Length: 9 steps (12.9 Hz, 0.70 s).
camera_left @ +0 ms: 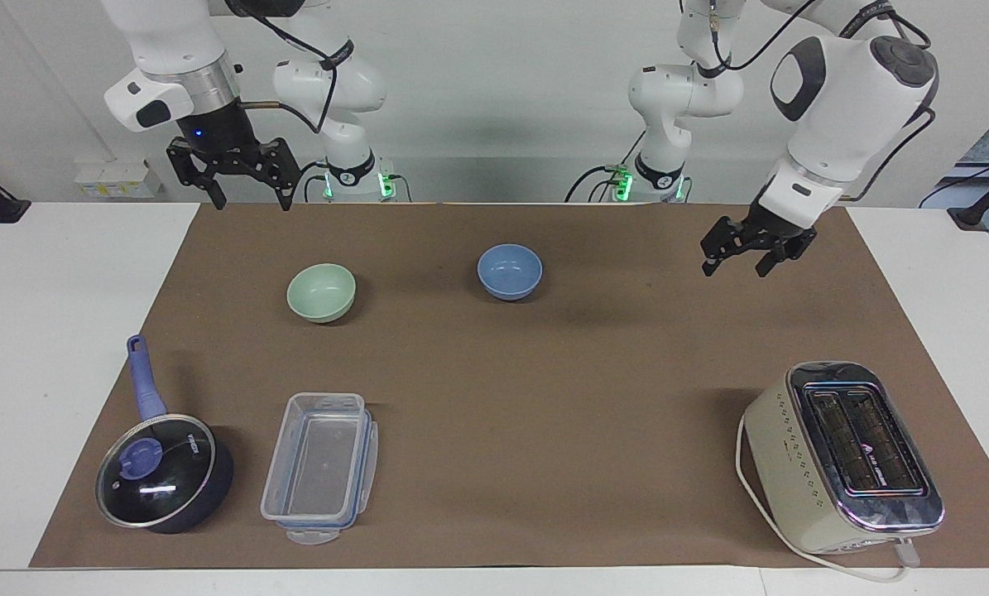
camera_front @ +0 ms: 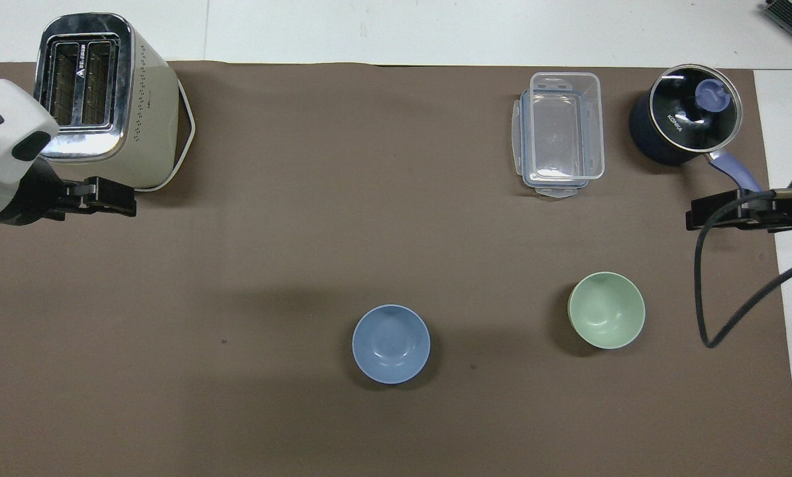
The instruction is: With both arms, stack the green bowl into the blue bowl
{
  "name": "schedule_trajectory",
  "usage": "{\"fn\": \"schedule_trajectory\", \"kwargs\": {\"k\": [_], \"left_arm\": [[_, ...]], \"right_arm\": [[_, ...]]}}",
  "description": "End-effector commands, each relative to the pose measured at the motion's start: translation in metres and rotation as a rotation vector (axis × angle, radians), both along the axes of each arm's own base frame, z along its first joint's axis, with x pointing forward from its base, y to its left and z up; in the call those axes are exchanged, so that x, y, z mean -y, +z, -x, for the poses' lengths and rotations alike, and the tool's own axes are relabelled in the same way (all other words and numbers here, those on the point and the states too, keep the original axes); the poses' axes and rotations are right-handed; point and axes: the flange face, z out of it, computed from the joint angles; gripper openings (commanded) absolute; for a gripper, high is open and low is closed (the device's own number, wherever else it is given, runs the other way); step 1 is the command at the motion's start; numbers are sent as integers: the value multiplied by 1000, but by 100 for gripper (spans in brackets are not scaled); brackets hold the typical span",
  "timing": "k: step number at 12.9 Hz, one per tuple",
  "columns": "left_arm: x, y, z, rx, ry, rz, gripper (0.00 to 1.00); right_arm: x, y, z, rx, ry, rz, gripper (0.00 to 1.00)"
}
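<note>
Step in hand: neither bowl is picked up or touched; by my reading the stacking has not begun, and both arms are up in the air away from the bowls.
Blue bowl: the small round glossy periwinkle-blue bowl [camera_left: 509,271] sits upright and empty on the brown paper mat [camera_left: 560,397], near the robots, about midway between the two arms' ends of the table.
Green bowl: the small round glossy mint-green bowl [camera_left: 321,292] sits upright on the mat well apart from the blue bowl, toward the right arm's end and slightly farther from the robots.
Right gripper: the black two-finger right gripper [camera_left: 246,197] hangs with jaws wide and empty high over the mat, farther from the robots than the green bowl.
Left gripper: the black two-finger left gripper [camera_left: 736,263] hangs wide open and empty over bare mat toward the left arm's end, well apart from the blue bowl.
Next move: probably the right gripper must come down on the green bowl's rim, lift it and carry it over the blue bowl.
Farther things: a clear rectangular plastic container [camera_left: 320,468], a dark lidded saucepan with a blue handle [camera_left: 159,463] and a cream-and-chrome toaster [camera_left: 842,455] stand farthest from the robots.
In the way: nothing lies between the two bowls.
</note>
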Motion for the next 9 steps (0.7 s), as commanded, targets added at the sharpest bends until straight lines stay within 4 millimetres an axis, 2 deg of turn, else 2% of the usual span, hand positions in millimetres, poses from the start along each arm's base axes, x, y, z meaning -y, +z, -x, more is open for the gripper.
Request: {"fn": "schedule_trajectory", "kwargs": {"k": [1, 3, 6, 9], "left_arm": [[-14, 25, 2, -51, -12, -33, 100], [-16, 29, -4, -110, -9, -31, 100], [-14, 35, -6, -73, -13, -25, 100], [-14, 32, -4, -81, -12, -22, 100]], "right_arm": [[4, 1, 7, -2, 12, 0, 100], [4, 1, 8, -4, 12, 0, 100], [4, 0, 7, -4, 12, -1, 100], [4, 1, 7, -2, 11, -1, 100]]}}
